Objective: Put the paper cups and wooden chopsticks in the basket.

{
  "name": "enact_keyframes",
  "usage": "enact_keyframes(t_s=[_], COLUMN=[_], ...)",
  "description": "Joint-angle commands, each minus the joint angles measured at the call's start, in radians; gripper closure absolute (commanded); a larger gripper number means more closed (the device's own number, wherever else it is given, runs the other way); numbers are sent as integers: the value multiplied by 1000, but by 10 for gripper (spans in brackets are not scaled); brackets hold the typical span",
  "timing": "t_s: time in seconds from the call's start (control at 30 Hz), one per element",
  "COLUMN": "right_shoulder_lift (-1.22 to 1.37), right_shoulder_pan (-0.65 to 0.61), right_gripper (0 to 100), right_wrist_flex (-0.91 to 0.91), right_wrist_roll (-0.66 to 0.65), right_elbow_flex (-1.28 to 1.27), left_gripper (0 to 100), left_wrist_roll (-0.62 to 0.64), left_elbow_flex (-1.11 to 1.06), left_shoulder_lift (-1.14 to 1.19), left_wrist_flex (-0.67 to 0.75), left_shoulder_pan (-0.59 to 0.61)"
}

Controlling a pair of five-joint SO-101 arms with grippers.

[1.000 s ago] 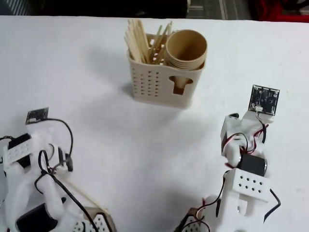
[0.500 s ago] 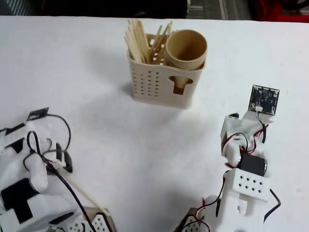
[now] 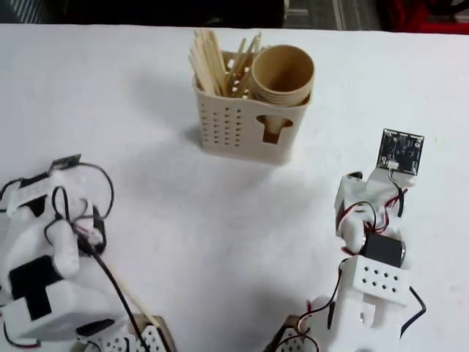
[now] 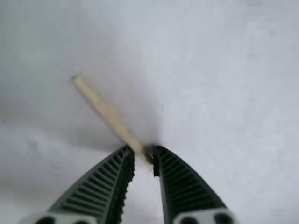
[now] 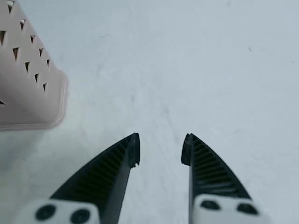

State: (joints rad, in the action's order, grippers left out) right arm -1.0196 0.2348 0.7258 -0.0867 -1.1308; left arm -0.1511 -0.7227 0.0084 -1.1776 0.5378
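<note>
A cream perforated basket (image 3: 242,128) stands at the far middle of the table. It holds a bundle of wooden chopsticks (image 3: 212,59) and a stack of paper cups (image 3: 283,72). At the near left, one wooden chopstick (image 4: 105,112) lies slanted on the white table, and my left gripper (image 4: 142,153) is shut on it close to its far end. In the high view this chopstick (image 3: 124,293) shows from under the left arm (image 3: 44,264). My right gripper (image 5: 160,149) hangs open over bare table beside a corner of the basket (image 5: 28,79), with nothing between its fingers.
The right arm (image 3: 370,242) rests at the near right, its cables looping over it. Both arm bases sit along the near edge. White table surface lies between the arms and the basket. Dark room beyond the far edge.
The left arm has swung and tilted over the near-left chopstick, its wrist shifting slightly away from the near edge. The right arm, basket and its contents have not moved.
</note>
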Motion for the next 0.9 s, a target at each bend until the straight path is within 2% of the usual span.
enact_keyframes(t_s=[0.0, 0.2, 0.37, 0.6, 0.87], right_shoulder_lift=[-16, -18, -19, -19, -19], right_shoulder_pan=[-5, -5, -5, -5, -5], right_gripper=[837, 837, 837, 837, 837], right_wrist_flex=[-16, -16, -16, -16, -16], right_wrist_roll=[2, 2, 2, 2, 2], right_elbow_flex=[8, 8, 8, 8, 8], left_gripper=[977, 977, 977, 977, 977], left_wrist_roll=[69, 232, 318, 333, 333], left_elbow_flex=[161, 350, 503, 753, 1275], left_shoulder_lift=[1, 2, 2, 1, 5], left_wrist_flex=[21, 21, 21, -46, -186], left_shoulder_pan=[-56, -136, -213, -315, -460])
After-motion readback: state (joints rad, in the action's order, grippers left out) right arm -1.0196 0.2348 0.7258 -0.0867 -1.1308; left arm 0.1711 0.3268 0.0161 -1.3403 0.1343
